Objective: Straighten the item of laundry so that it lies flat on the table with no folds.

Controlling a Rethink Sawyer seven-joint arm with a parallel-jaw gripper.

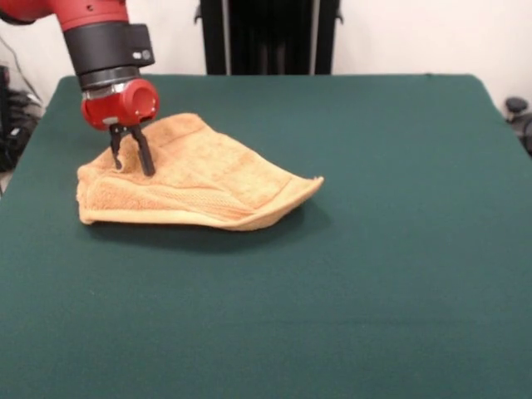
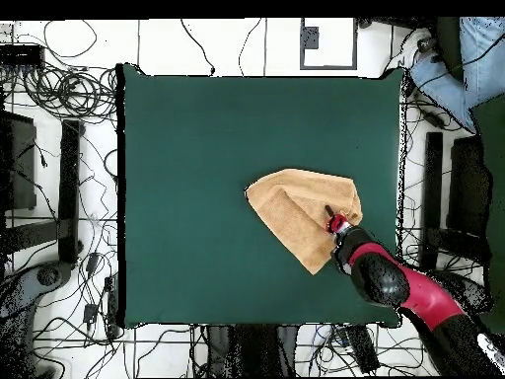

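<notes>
The tan-orange item of laundry [image 1: 195, 179] lies folded over on itself on the left part of the green table [image 1: 332, 291], with a pointed corner sticking out to the right and slightly raised. A woven band runs along its near edge. My gripper [image 1: 133, 169] hangs from the red and black arm over the towel's left end, open, its two black fingertips down on the cloth with a gap between them. In the overhead view the towel [image 2: 296, 212] forms a rough triangle toward the right side of the table [image 2: 197, 148], and the gripper [image 2: 328, 217] is at its right end.
A person's legs in jeans [image 2: 462, 59] show off the table's top right corner in the overhead view. Cables and dark stands [image 2: 69, 188] lie on the floor around the table. A black pedestal [image 1: 270, 37] stands behind the far edge.
</notes>
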